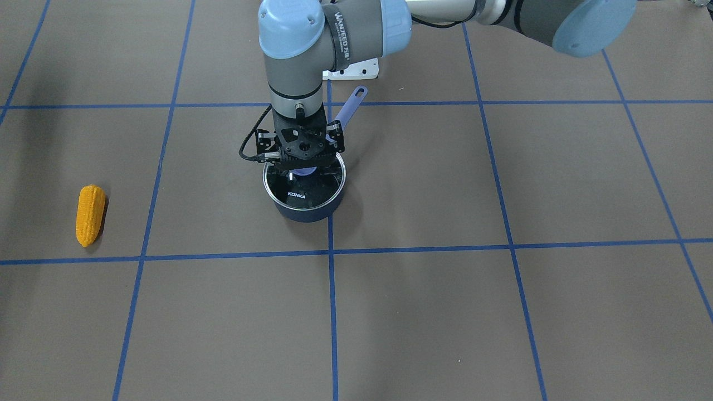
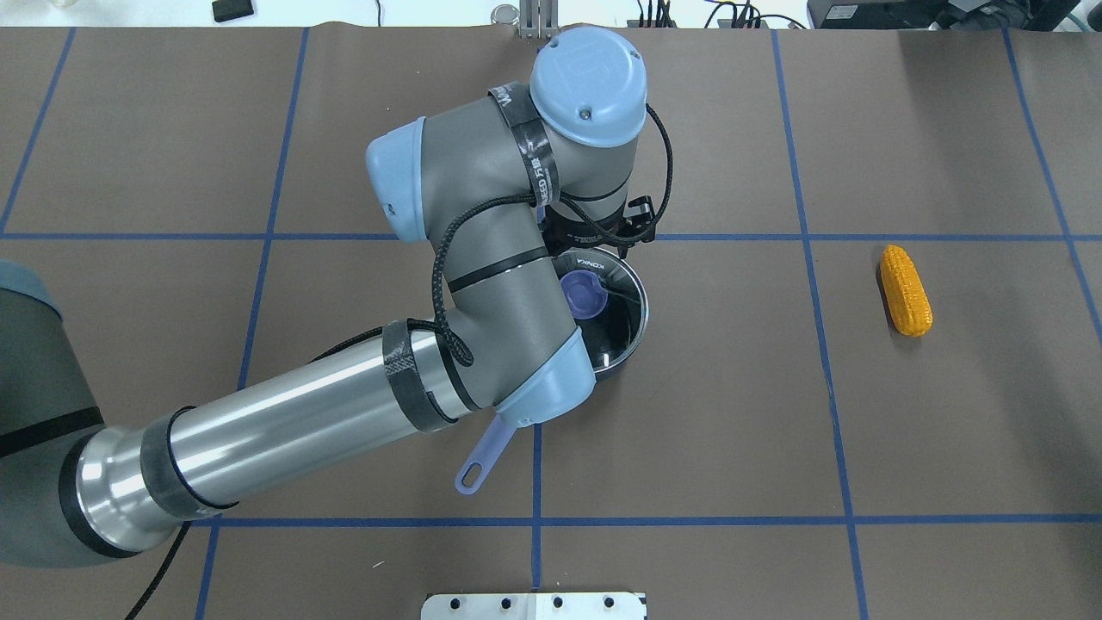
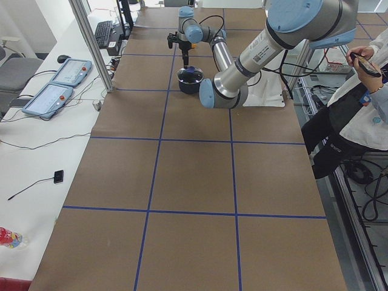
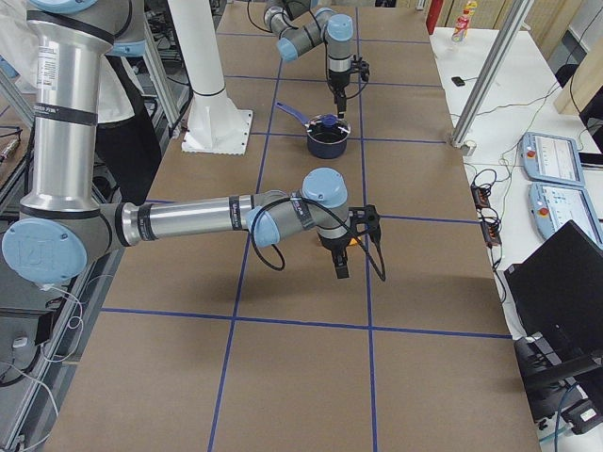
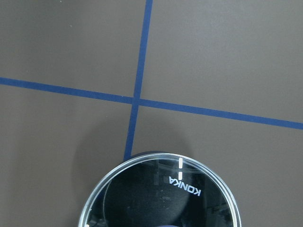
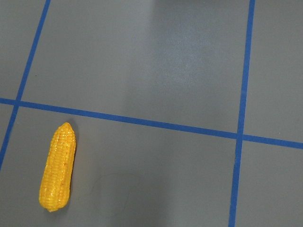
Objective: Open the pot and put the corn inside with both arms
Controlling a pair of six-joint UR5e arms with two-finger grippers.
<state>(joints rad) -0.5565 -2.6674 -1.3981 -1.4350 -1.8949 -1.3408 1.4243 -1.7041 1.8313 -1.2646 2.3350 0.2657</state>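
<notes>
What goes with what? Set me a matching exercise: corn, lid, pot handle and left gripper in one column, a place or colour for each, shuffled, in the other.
Column one
1. corn
2. lid
3. pot handle
4. left gripper

Column two
A. lilac, pointing toward the robot's base
B. down at the knob of the lid
C. lying flat on the table, far from the pot
D. seated on the pot, marked KONKA

Pairs: 1-C, 2-D, 3-A, 4-B

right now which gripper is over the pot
The left gripper, hanging above the lid of the pot; the right gripper is off by the corn.
</notes>
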